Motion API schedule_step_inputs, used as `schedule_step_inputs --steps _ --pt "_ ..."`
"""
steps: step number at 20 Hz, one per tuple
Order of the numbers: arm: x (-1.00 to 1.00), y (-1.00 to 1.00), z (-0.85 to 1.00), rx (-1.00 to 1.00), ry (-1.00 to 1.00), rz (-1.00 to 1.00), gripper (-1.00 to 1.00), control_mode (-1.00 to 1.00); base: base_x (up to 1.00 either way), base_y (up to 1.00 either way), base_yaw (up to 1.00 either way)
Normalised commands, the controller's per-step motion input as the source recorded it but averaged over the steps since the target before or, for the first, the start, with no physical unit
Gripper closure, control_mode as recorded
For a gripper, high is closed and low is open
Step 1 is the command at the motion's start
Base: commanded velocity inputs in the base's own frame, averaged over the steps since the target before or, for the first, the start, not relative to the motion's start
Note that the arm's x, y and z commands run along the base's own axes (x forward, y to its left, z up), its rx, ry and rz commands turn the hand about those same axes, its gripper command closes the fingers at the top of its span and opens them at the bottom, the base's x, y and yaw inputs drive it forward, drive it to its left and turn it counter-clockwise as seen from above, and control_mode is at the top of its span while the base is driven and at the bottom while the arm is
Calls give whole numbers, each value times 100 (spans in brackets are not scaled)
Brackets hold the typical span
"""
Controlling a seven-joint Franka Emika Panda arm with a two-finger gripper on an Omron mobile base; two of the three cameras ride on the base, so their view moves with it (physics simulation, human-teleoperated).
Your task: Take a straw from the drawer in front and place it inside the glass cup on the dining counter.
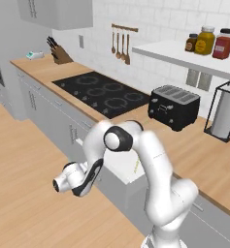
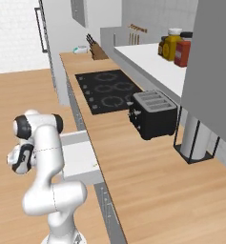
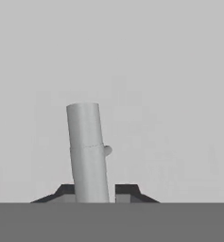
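Straw [image 3: 87,151] still lies in the open drawer [image 1: 121,167]; picking it up and carrying it to the cup is left.

White glossy arm [image 1: 155,164] w/ rounded segments, black rings at joints, dark cap disc nr the toaster [image 1: 174,106] side; dark grey fingertips [image 3: 127,191], blocky.
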Motion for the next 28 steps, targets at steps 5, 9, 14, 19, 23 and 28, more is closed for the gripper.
schedule_step_inputs --steps 5,9,14,19,23,28 --pt "-17 85 22 20 5 4 -100 -100 0 0 0" --pt "-11 15 60 46 16 0 -100 -100 0 0 0" --pt "-28 0 88 58 19 0 -100 -100 0 0 0" --pt "-38 -14 95 51 13 0 -100 -100 0 0 0" --pt "-8 -54 78 43 12 -1 -100 -100 0 0 0" --pt "14 -77 55 25 13 -6 -100 -100 0 0 0"
